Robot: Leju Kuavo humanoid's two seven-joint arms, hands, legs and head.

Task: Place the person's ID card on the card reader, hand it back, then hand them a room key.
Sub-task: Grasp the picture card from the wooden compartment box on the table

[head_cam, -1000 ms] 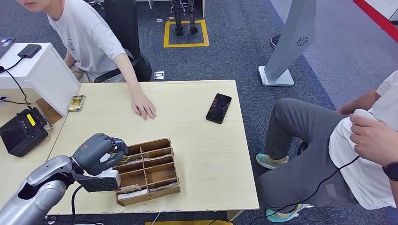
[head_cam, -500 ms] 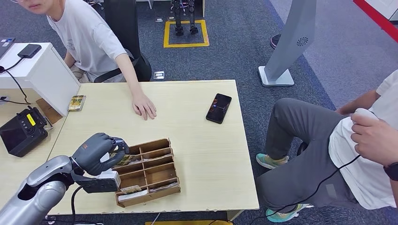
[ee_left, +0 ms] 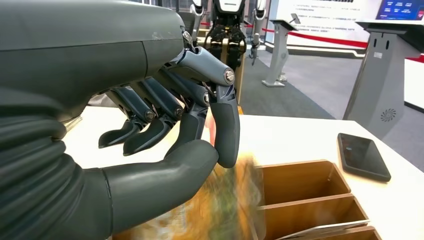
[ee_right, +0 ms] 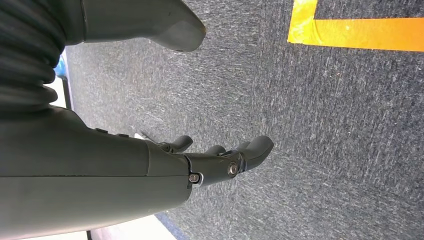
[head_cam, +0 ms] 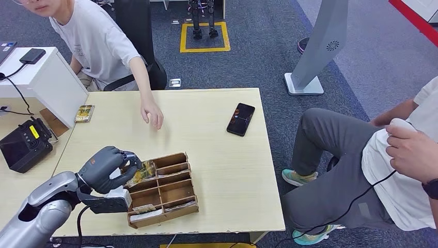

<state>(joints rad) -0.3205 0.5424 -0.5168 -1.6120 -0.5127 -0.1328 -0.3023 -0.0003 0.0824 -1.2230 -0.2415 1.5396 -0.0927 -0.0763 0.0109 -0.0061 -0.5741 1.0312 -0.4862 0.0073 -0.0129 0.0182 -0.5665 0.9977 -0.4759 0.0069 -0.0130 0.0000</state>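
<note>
Left hand (head_cam: 107, 168) sits lower left in the head view, pinching a colourful room key (head_cam: 140, 173) just above the back compartment of the wooden organizer (head_cam: 173, 199). Step in hand looks like the key pickup. To do it well, I'd lift the card straight up until it clears the dividers, keep the pinch firm, then swing toward the person's hand (head_cam: 153, 114) raised over the table (head_cam: 227, 170) at upper centre (palm not yet open for it).

Left wrist view adds grip detail: thumb (ee_left: 165, 175) and a finger (ee_left: 227, 130) meet on the card's top edge, other fingers curled loose; card is motion-blurred. Black phone (head_cam: 240, 119) lies right of centre. Right hand (ee_right: 220, 160) hangs over carpet, fingers loosely apart, holding nothing.
</note>
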